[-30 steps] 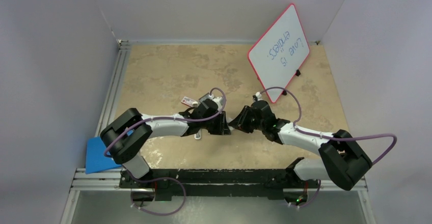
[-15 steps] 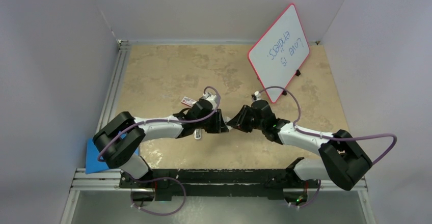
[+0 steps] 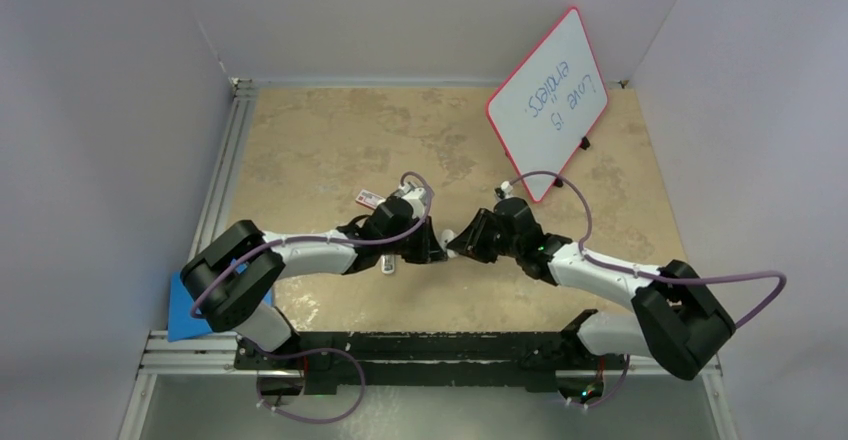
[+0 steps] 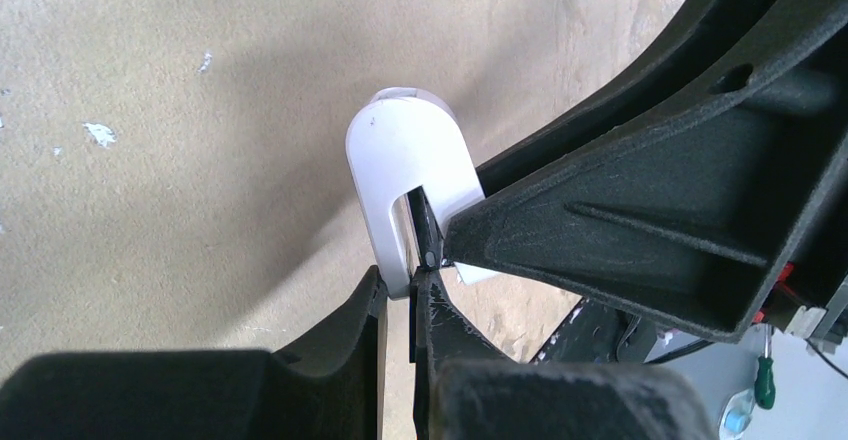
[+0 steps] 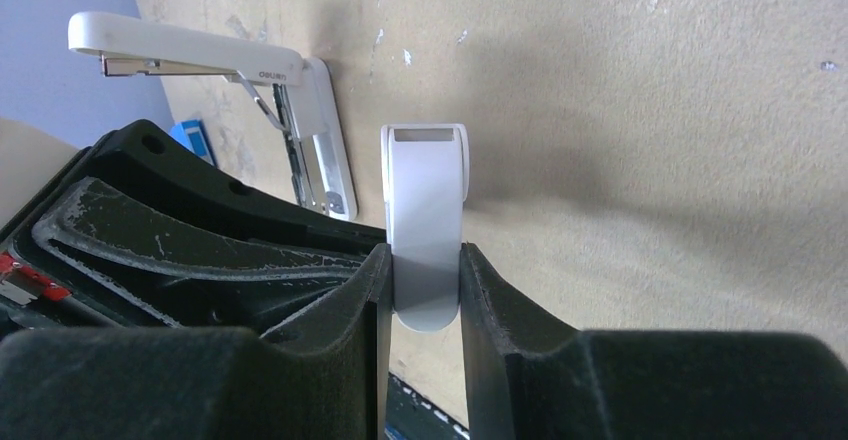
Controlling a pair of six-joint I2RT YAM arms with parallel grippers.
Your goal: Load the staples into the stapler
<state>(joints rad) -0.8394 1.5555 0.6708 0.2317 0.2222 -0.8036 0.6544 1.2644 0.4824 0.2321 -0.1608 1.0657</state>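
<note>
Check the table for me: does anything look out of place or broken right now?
Yes. The stapler lies on the table hinged wide open. A short white piece is apart from it, clamped in the right gripper, with the left gripper pinching its end. It looks separated rather than visibly broken.

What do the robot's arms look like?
The left arm and right arm match: smooth white tubes joined by chunky black joints. A thin purple cable loops along each one. The jaws are matte black plastic with raised ribs and pale, scuffed edges.
</note>
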